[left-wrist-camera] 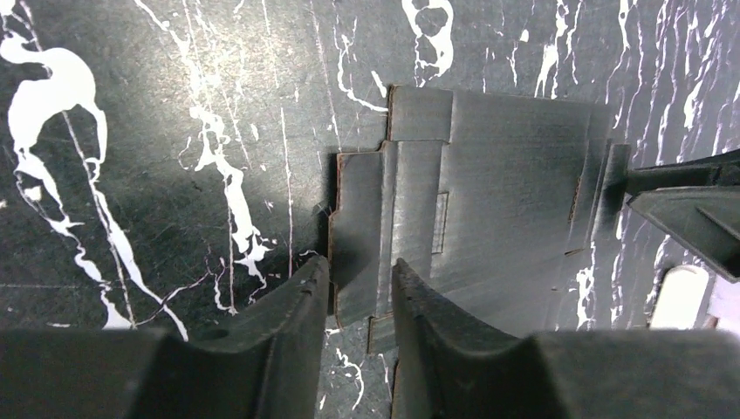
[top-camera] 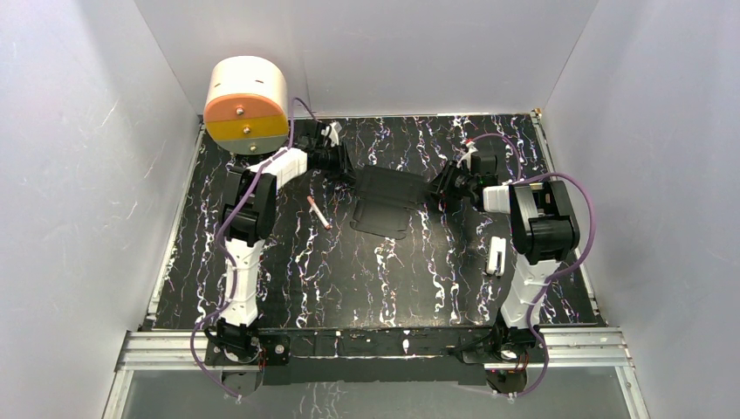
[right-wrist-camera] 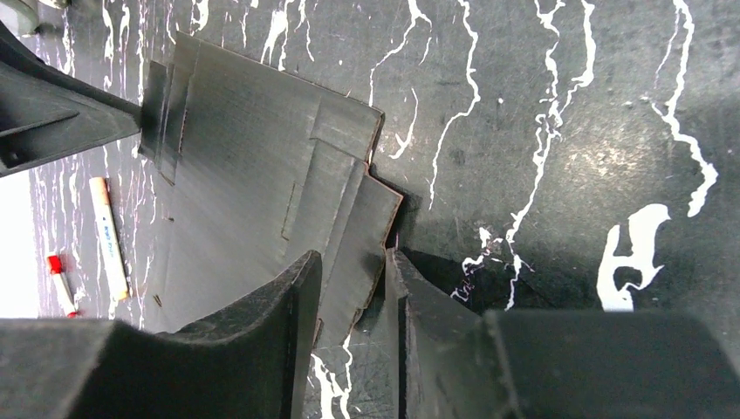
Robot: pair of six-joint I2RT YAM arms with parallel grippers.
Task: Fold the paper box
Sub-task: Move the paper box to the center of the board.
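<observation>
The box (top-camera: pixel 388 199) lies as a flat blank on the far middle of the table (top-camera: pixel 349 288), its creases and flaps spread out. One arm is at each end of it.

The left gripper (left-wrist-camera: pixel 360 266) is at the box's left end. Its two fingers (left-wrist-camera: pixel 292 310) stand a narrow gap apart, with the stepped end flap between them. From the left wrist view I cannot tell whether the pads actually pinch the card or only straddle it. This flap looks close to flat on the table.

The right gripper (right-wrist-camera: pixel 353 257) mirrors this at the opposite end. Its fingers (right-wrist-camera: pixel 423 327) are also nearly together, and the notched end flap sits in the gap. That flap is tilted up off the table and throws a shadow beneath its edge. Here too the jaws are almost closed on the flap, but whether the grip is firm cannot be told.

Each wrist view shows the other gripper's dark tip touching the far edge of the blank — so the card is spanned between the two. The main panel between them rests on the table.

A pen (top-camera: pixel 319 212) lies on the table just left of the box, nearer the arm bases — apart from the card and from both grippers.
</observation>
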